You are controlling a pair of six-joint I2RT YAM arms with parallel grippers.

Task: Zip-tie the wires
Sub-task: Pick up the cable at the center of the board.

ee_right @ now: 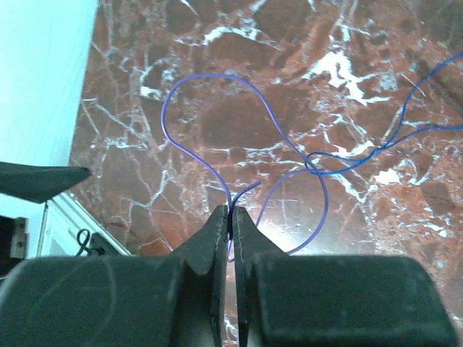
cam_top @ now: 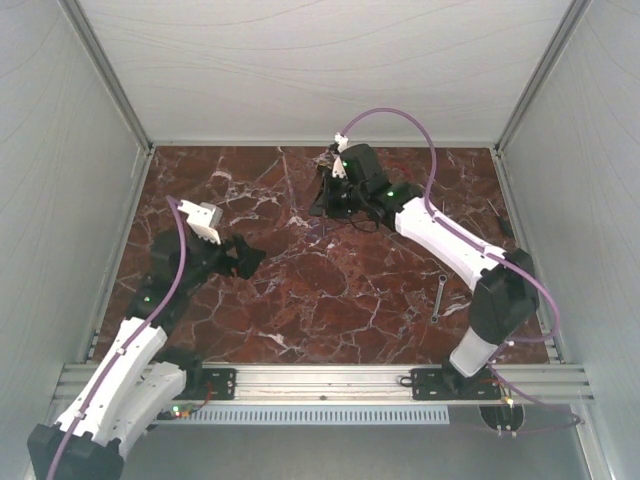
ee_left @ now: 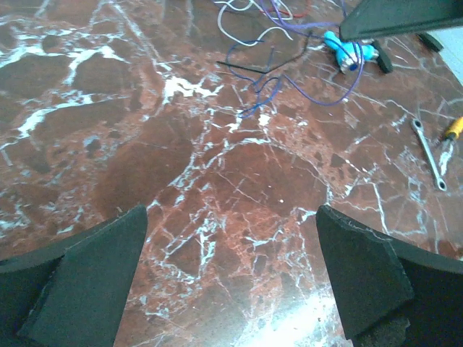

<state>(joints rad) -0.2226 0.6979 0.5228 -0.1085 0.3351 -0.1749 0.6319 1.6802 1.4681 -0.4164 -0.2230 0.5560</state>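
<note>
- Wires (ee_left: 275, 79) lie in a loose tangle on the far middle part of the marble table (cam_top: 330, 300), by the right arm's reach and well apart from the left arm.
- In the left wrist view the tangle spreads mostly side to side across the top of the picture, with loops trailing toward the camera. It has no single clear heading.
- Three colours show among the wires: purple, whitish and red. The strands cross too often for me to count them. The purple ones reach farthest.
- A thin black strip lies bent among the loops; what it is I cannot tell.
- One blue-handled tool (ee_left: 346, 52) lies just beside the tangle, one wrench (ee_left: 428, 153) lies off to the right, and one yellow-handled tool (ee_left: 454, 129) is cut off by the picture's edge.
- Two grippers are in view.
- The right gripper (ee_right: 230, 217) has its fingers pressed together with no gap, pinching a purple strand at the tips. From there the strand rises in a wide loop and crosses other purple strands running off to the right.
- The left gripper (ee_left: 230, 217) is spread wide above bare marble, its fingers (ee_left: 94, 282) far apart, holding and touching nothing.
</note>
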